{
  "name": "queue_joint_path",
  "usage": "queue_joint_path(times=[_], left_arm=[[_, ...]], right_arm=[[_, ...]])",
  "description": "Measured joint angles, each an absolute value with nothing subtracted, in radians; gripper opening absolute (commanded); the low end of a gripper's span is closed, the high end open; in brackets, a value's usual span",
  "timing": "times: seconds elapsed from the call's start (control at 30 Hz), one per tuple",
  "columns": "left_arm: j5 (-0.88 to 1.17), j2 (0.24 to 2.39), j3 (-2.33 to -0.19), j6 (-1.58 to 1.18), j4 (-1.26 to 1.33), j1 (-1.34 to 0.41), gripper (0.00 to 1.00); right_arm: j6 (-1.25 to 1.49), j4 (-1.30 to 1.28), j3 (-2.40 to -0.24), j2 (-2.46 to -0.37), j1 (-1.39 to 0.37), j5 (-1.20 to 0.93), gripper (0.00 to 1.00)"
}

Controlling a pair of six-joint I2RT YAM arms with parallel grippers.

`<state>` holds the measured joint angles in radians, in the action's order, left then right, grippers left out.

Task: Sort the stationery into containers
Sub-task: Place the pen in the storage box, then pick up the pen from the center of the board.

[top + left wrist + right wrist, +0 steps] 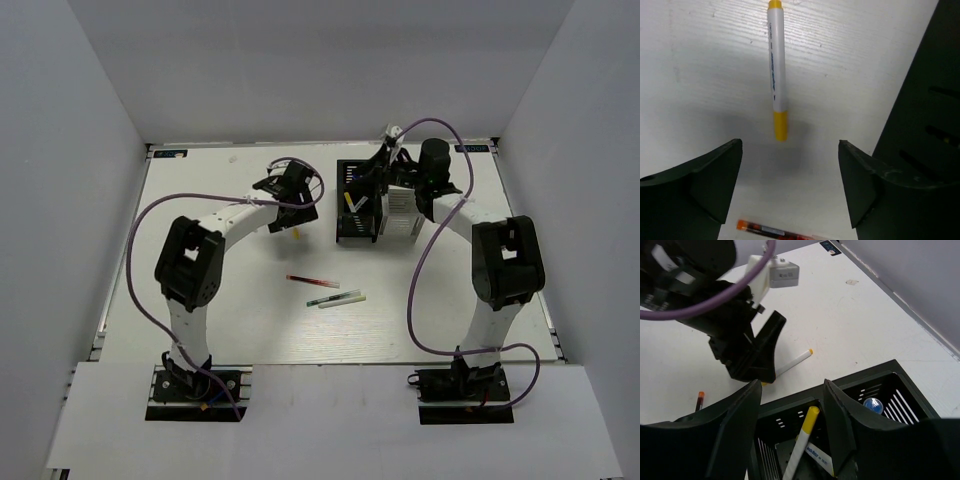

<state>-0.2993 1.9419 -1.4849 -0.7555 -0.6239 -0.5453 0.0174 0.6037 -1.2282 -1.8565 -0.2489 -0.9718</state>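
A white pen with yellow tips [776, 70] lies on the table just ahead of my open, empty left gripper [790, 150]; it also shows in the right wrist view [795, 361]. A red pen [312, 281] and two green-and-white pens [335, 300] lie mid-table. My right gripper [792, 385] hovers open over the black organiser [790, 402], where a white yellow-tipped pen [802, 440] leans between the jaws, untouched. A blue-capped bottle [873, 405] sits in the neighbouring compartment. The white-grey organiser [402, 212] stands right of the black one [357, 200]. The pink cylinder is out of view.
The black organiser's wall [925, 100] rises close to my left gripper's right finger. The red pen [770, 231] lies just behind the left jaws. Grey enclosure walls surround the table, and purple cables loop over both arms.
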Motion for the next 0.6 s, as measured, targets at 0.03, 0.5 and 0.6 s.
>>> queue_joint_path(times=[0.03,0.5,0.6], left_arm=[[-0.300,1.969,-1.511,-0.750,-0.629,-0.543,0.84],[-0.337,2.194,-1.687,-0.666,-0.654,-0.437,0.68],[-0.327,2.242,-1.771,-0.642,-0.652,-0.425,0.64]], right_arm=[[0.019,0.603,-1.228,-1.856,-0.245,-0.973,0.56],[-0.276,0.044,-1.052,-1.312,-0.171,-0.981,0.32],[-0.310,-0.022,-0.907,-1.153,-0.171,-0.987,0.34]])
